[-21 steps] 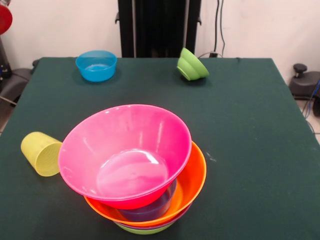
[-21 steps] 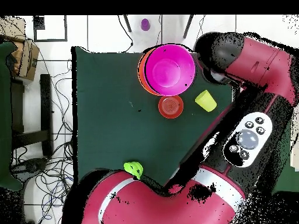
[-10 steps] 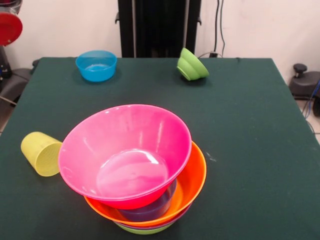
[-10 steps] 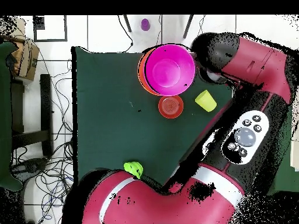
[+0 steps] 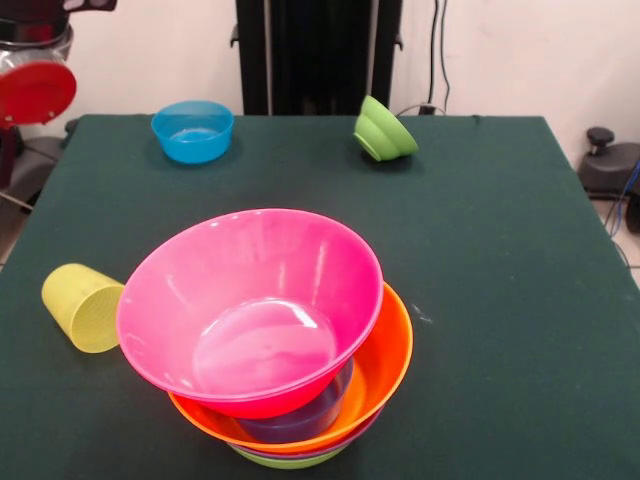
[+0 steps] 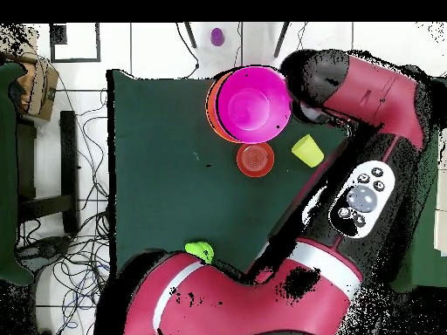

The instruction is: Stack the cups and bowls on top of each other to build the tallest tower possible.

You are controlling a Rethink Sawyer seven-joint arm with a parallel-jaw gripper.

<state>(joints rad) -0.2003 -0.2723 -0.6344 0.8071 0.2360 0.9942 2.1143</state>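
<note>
A dark green worktop point(image 5: 500, 250) stands before a pale wall, cables trailing off its sides. The tool shows in neither view, hidden under the arm's end in the overhead view, so I cannot tell whether it is open or holds anything. The arm point(image 6: 349, 78) has swung a little nearer the tower point(image 5: 270, 330), and its red-capped joint point(image 5: 35, 92) has dropped further into the front view's upper left corner.

Nothing on the worktop has moved. The tower sits at the worktop's camera-side edge, a big pink bowl point(image 5: 250, 300) tilted on top of the orange bowl point(image 5: 385, 370). The yellow cup point(image 5: 82, 307) lies on its side just beside it. A red-orange bowl point(image 6: 255, 159) rests just behind the tower. A blue bowl point(image 5: 193, 130) and a tipped lime bowl point(image 5: 384, 130) wait along the far edge. The arm is probably heading for another piece.
</note>
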